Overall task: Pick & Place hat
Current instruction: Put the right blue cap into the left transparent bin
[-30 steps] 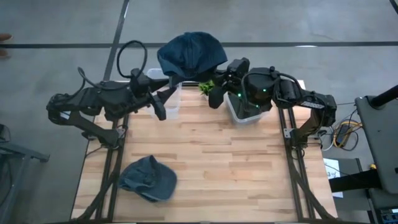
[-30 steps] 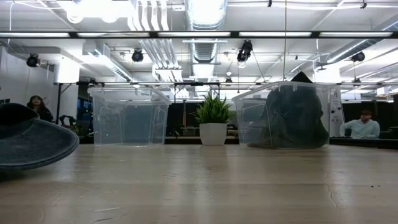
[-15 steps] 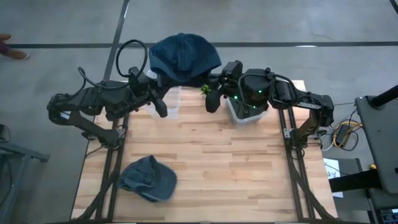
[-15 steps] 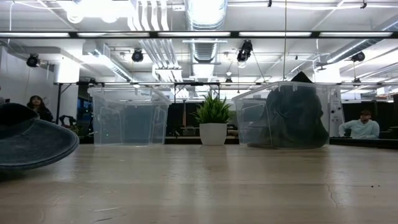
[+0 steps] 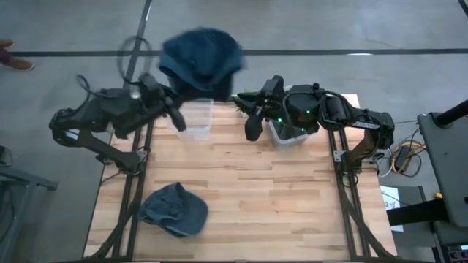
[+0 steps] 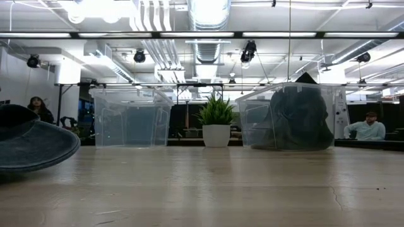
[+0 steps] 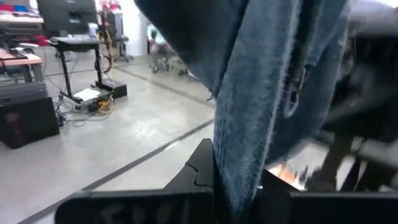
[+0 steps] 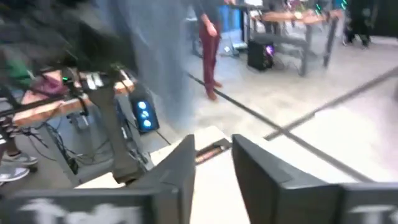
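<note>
Denim hat [image 5: 201, 60] hung above the far edge of the counter [image 5: 241, 190], over the clear left bin [image 5: 191, 118], pinched in the closed left gripper [image 5: 170, 109], cloth draped between its fingers [image 7: 200, 171] in the wrist view. Right gripper [image 5: 251, 117] just beside, jaws parted, holding nothing. Second denim hat [image 5: 174, 210] lay on the counter's near left. Potted plant [image 6: 216, 120] stood between the two bins; right bin [image 6: 291, 116] held dark cloth.
</note>
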Robot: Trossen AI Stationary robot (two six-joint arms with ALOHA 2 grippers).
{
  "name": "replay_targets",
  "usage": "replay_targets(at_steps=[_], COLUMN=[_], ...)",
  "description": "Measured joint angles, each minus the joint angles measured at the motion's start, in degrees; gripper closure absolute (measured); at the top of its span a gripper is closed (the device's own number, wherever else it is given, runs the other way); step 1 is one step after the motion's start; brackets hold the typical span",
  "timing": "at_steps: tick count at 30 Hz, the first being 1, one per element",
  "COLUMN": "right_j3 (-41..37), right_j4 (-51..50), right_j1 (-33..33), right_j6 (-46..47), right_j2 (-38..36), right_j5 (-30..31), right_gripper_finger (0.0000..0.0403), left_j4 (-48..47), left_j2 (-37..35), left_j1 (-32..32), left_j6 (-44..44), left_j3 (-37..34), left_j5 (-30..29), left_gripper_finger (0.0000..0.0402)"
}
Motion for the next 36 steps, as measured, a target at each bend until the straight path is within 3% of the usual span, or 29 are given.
replay_targets(at_steps=[6,9,13,21,29,36], right_j3=[-0.04,-0.05,-0.73,-2.56,-2.64,-2.64], right_j4=[-7.16,-13.61,-20.4,-23.5,-23.33,-23.31], right_j1=[-0.03,0.09,0.02,0.15,0.2,0.2], right_j6=[2.95,6.24,10.81,12.03,11.6,11.55], right_j2=[-0.72,-0.64,-0.52,-0.43,-0.25,-0.19], right_j5=[-0.55,-0.86,-0.81,-1.97,-2.14,-2.14], right_gripper_finger=[0.0206,0.0174,0.0148,0.0133,0.0143,0.0142], left_j4=[0.89,2.95,5.52,8.38,15.75,16.83], left_j2=[-2.59,-3.69,-6.14,-10.21,-11.81,-10.34], left_j1=[-0.06,-0.02,-0.08,-0.07,-0.07,-0.07], left_j6=[-1.32,-2.73,-5.48,-11.92,-18.87,-22.62], left_j3=[0.78,0.65,1.48,1.85,1.83,1.81], left_j5=[2.25,8.2,20.29,42.45,68.54,83.43], left_gripper_finger=[0.0397,0.0397,0.0397,0.0397,0.0397,0.0397])
